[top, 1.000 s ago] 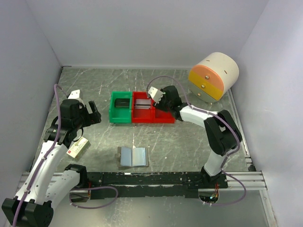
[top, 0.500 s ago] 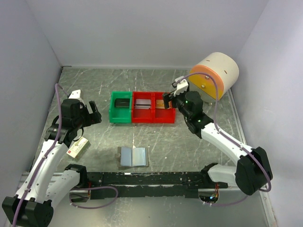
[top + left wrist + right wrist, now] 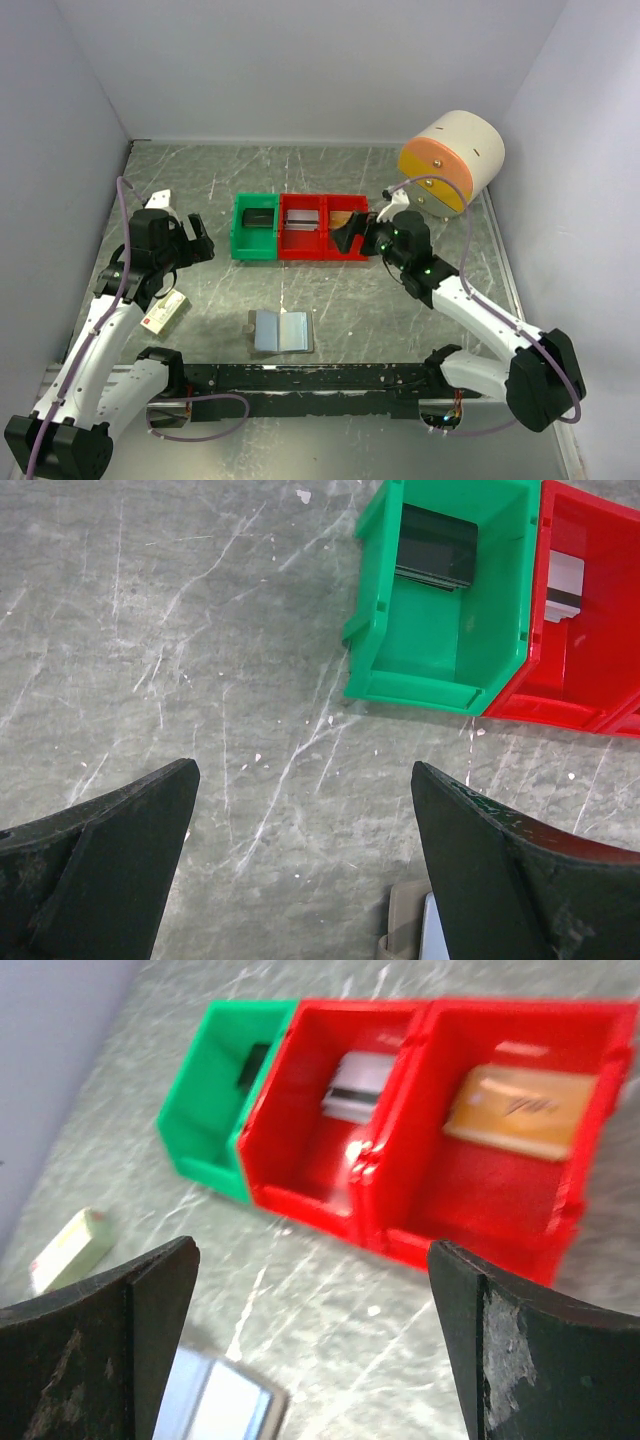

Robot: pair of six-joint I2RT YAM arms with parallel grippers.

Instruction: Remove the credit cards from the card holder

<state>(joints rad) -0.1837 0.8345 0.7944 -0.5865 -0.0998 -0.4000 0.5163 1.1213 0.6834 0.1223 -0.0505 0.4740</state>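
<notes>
The grey card holder lies open and flat near the table's front, its pale blue pockets facing up; its corner shows in the left wrist view and in the right wrist view. One orange-tan credit card lies inside the right red bin, also seen from above. My right gripper hovers open just in front of that bin, empty. My left gripper hangs open and empty over bare table, left of the green bin.
A green bin holds a dark card. The middle red bin holds a silver card. A small white-and-red box lies at the left. A round cream-and-orange drum stands at the back right.
My right arm has risen from the right red bin and turned, and its jaws have opened wide. The orange card now lies in the right red bin. The left arm stayed still.
</notes>
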